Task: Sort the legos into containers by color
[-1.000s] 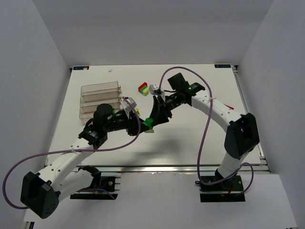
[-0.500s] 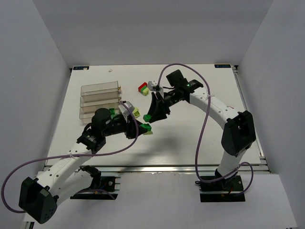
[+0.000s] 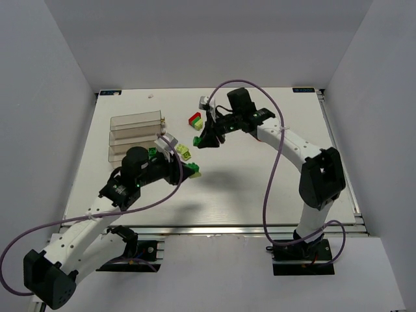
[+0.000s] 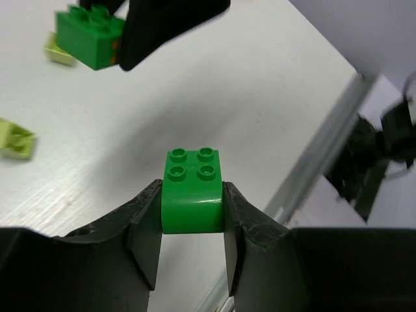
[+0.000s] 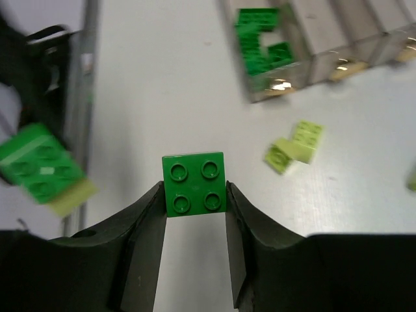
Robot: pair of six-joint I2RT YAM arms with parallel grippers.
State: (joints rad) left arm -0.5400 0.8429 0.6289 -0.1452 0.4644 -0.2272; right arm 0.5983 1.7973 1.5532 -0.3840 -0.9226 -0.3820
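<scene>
Looking down from the top camera, both arms hang over the middle of the white table (image 3: pixel 260 182), each carrying a green brick: the left gripper (image 3: pixel 190 169) pinches a green lego (image 3: pixel 193 169) with a lime one joined to it, and the right gripper (image 3: pixel 201 138) pinches a second green brick (image 3: pixel 197 140) a little farther back. The clear compartment tray (image 3: pixel 133 121) lies to the left of both. Its narrow bins run left to right and are stacked from far to near, so the left arm is the nearer one to it. Two lime bricks (image 3: pixel 184 152) lie loose between the tray and the grippers, and a red-topped brick (image 3: pixel 194 119) lies beyond them. In the left wrist view, the fingers (image 4: pixel 146 227) press on the side walls of a rounded-front, four-stud green lego (image 4: pixel 192 198), held clear of the table with its studs up. The other arm's green brick (image 4: pixel 88 39) shows at top left. In the right wrist view, the fingers (image 5: pixel 144 240) clamp a square four-stud green brick (image 5: pixel 194 183), studs toward the camera. The tray (image 5: pixel 364 32) sits ahead and to the right, and its end bin already holds green bricks (image 5: pixel 263 42). That bin looks like the likely target for both held green pieces.
</scene>
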